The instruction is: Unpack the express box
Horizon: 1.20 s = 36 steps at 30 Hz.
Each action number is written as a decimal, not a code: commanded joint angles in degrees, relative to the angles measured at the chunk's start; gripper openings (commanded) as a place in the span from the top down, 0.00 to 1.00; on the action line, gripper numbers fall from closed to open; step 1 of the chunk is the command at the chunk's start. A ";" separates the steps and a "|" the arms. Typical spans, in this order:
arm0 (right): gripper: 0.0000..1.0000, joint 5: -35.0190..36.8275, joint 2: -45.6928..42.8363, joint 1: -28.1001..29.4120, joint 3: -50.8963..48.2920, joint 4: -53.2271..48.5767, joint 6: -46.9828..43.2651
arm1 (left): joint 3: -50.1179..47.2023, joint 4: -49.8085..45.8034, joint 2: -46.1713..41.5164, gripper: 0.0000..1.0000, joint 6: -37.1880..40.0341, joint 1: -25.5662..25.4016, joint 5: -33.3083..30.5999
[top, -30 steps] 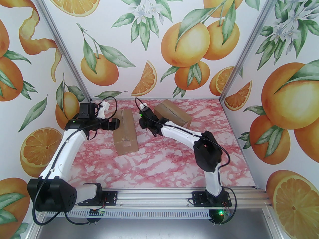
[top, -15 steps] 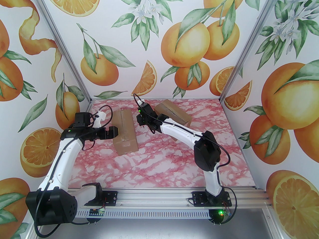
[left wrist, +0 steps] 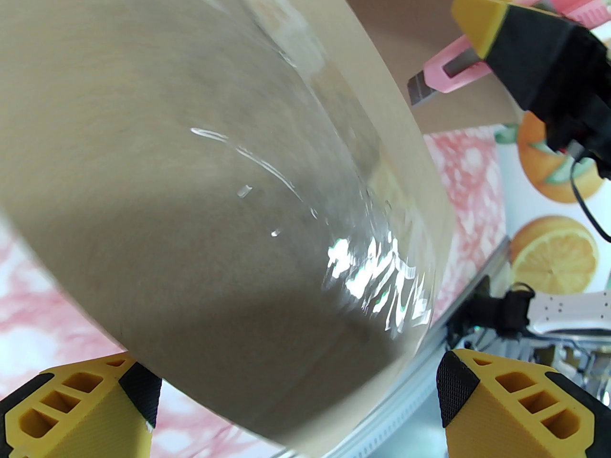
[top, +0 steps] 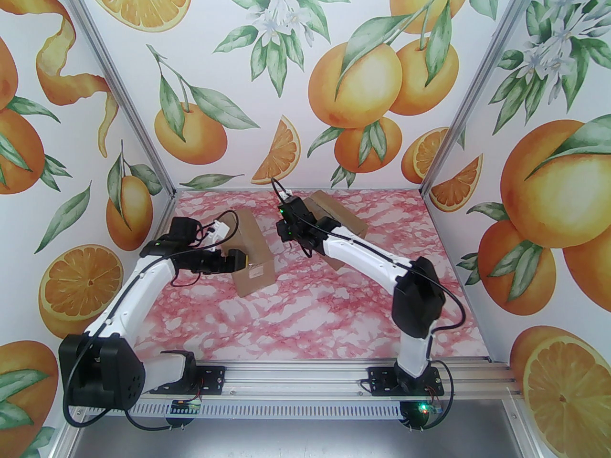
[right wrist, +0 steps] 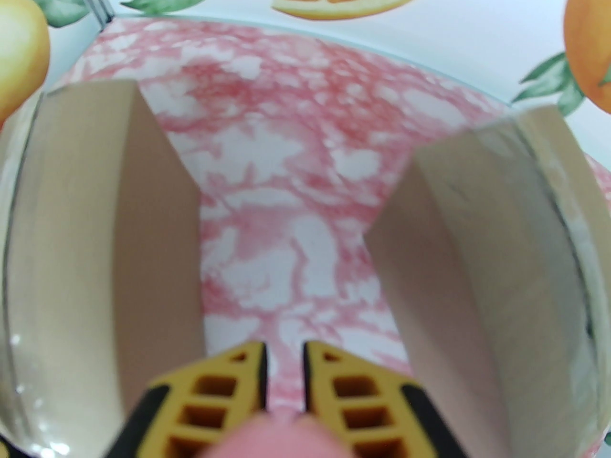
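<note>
1. Left arm. The left claw (top: 237, 261) is reaching in from the left toward the near end of the left box (top: 253, 251). Its jaws are standing spread wide. In the left wrist view the yellow fingers (left wrist: 76, 413) are sitting on either side of the cardboard, so the claw is straddling the box. Whether the pads are pressing on the cardboard cannot be told.

2. Left box. This long cardboard box is lying on the pink marbled surface (top: 310, 322), left of centre and toward the far half. Its long side is running from the far wall toward the arms at a slight angle. A strip of clear tape (left wrist: 372, 265) is running along its upper face and is catching the light.

3. Right arm. The right claw (right wrist: 285, 351) is pinching a pink utility knife (left wrist: 448, 72). Its jaws are standing close together on the knife body. The blade (left wrist: 420, 91) is sticking out of the pink housing and is pointing toward the far part of the left box. It is hovering near the cardboard, and contact cannot be told.

4. Right box. A second cardboard box, the right box (top: 341, 220), is lying just behind the right forearm, near the far wall. In the right wrist view the right claw is hanging over the bare strip of surface between the two boxes.
</note>
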 commanded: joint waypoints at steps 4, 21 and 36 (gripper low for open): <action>1.00 4.58 -7.16 0.05 -8.05 -1.74 3.80 | 5.21 8.13 3.30 0.02 -2.92 -6.00 -3.14; 1.00 6.25 -5.65 5.23 -13.50 -0.94 8.06 | 25.64 7.36 15.06 0.04 10.38 4.96 -14.18; 1.00 3.29 6.42 5.05 -3.17 1.35 6.00 | 17.73 10.87 16.29 0.03 14.22 9.50 -8.30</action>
